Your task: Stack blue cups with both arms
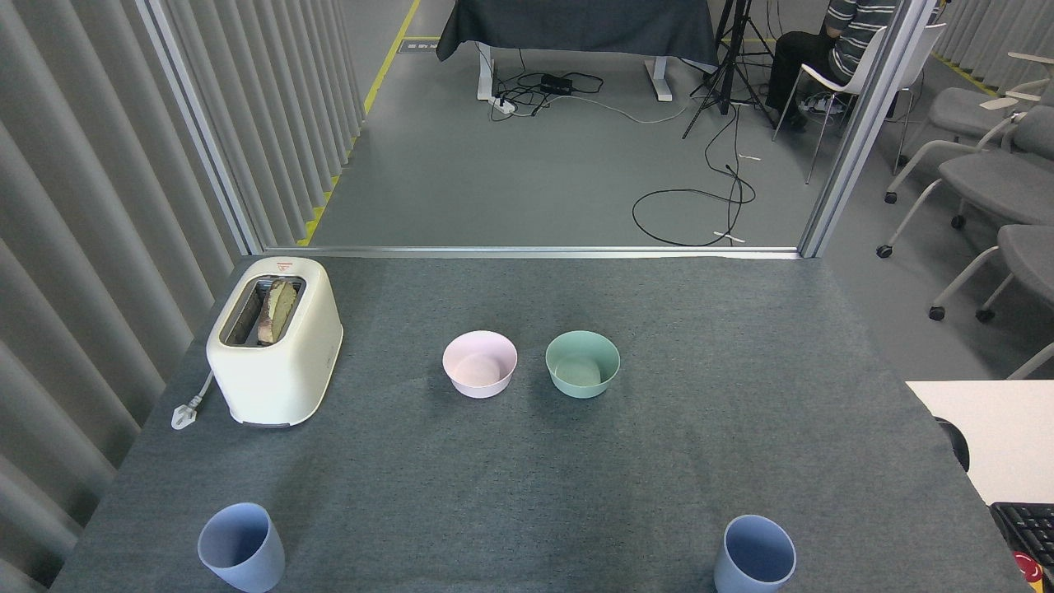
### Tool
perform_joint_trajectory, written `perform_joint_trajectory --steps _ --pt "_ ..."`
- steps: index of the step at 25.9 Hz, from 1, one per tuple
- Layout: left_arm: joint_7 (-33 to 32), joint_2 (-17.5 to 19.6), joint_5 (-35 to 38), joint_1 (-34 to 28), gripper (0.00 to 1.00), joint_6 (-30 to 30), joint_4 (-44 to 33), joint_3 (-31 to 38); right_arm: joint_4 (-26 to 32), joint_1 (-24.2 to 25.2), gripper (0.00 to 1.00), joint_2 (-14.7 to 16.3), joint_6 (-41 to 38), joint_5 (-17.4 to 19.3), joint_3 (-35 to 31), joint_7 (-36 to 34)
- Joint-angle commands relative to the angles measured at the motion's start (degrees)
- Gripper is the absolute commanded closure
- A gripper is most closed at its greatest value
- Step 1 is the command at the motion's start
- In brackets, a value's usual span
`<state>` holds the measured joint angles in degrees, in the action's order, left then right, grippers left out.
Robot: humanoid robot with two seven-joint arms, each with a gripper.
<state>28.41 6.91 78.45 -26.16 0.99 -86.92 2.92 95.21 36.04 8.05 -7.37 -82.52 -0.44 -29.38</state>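
Note:
Two pale-blue cups stand upright and far apart near the table's front edge. One blue cup (241,547) is at the front left, the other blue cup (756,555) at the front right, its base cut off by the frame's lower edge. Both are empty. Neither arm nor gripper shows anywhere in the head view.
A cream toaster (275,340) with bread in its slot stands at the left, its plug lying beside it. A pink bowl (480,363) and a green bowl (582,363) sit side by side mid-table. A white desk (988,428) with a keyboard (1025,527) adjoins the right edge.

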Motion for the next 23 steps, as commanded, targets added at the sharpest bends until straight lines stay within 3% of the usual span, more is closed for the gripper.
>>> perform_joint_trajectory --steps 1,23 --pt "-0.3 -0.3 0.0 3.0 0.00 -0.5 3.3 -0.1 0.0 0.0 0.00 0.0 0.1 0.0 -0.1 0.0" --pt "-0.3 0.0 0.3 14.0 0.00 -0.4 14.1 -0.1 -0.4 0.0 0.00 0.0 0.1 0.0 -0.2 0.0"
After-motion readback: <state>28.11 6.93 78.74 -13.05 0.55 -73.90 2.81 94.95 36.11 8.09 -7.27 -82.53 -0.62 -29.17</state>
